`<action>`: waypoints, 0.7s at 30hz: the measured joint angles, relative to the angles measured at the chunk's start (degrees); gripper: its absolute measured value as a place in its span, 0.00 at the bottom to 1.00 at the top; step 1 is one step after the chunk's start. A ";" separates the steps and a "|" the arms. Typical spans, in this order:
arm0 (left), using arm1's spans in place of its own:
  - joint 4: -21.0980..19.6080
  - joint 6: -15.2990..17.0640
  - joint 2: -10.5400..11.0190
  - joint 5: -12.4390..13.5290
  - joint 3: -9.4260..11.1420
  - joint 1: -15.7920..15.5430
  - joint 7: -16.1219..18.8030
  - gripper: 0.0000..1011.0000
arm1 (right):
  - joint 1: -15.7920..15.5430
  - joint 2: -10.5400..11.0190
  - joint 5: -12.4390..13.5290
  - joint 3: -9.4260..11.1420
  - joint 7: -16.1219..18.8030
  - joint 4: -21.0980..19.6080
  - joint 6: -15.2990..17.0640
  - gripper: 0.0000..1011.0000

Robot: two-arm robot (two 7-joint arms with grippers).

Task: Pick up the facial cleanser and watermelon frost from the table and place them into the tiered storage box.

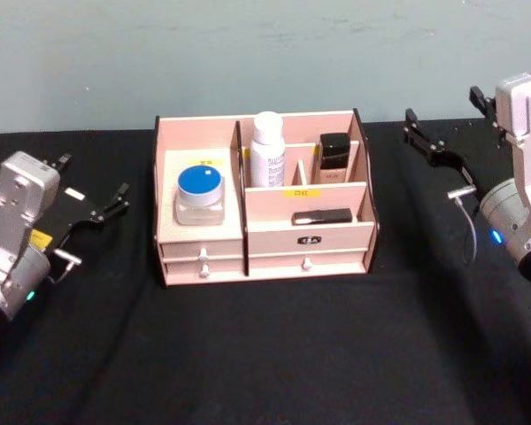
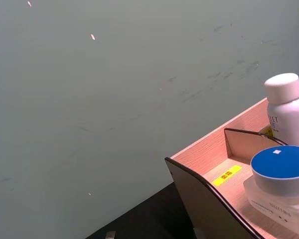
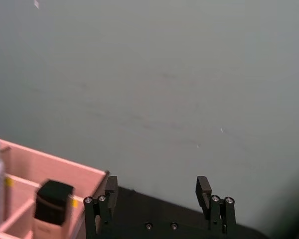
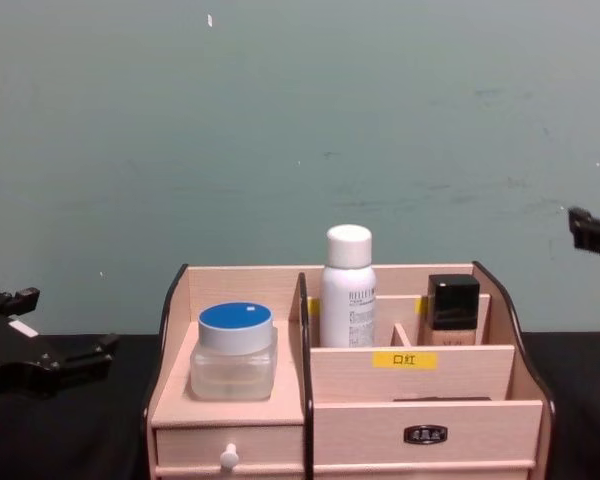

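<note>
Two grippers sit clear of the tiered storage box [image 1: 264,252], which stands centre on the black table [image 1: 265,354]. Left gripper [image 1: 93,197]: fingers apart, nothing held, well left of box. Right gripper [image 1: 434,135]: fingers apart, nothing held, raised to box's right. Box contents: blue-lidded jar [image 1: 199,195] in left compartment, white bottle [image 1: 267,150] rear centre, black-capped bottle [image 1: 334,158] rear right, black flat item [image 1: 322,216] front tier.
</note>
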 joint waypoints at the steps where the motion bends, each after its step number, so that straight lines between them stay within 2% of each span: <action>1: 0.00 0.00 0.00 0.00 0.00 0.00 0.00 1.00 | 0.20 -0.18 0.02 0.43 0.11 0.97 0.01 0.99; 14: 0.01 0.00 0.00 0.00 0.00 0.00 0.00 1.00 | 1.71 -1.90 0.79 1.79 3.04 8.47 0.30 0.99; 21: 0.00 0.00 0.00 0.00 0.00 0.00 0.00 1.00 | 1.66 -1.81 0.80 1.72 2.96 8.05 0.31 0.99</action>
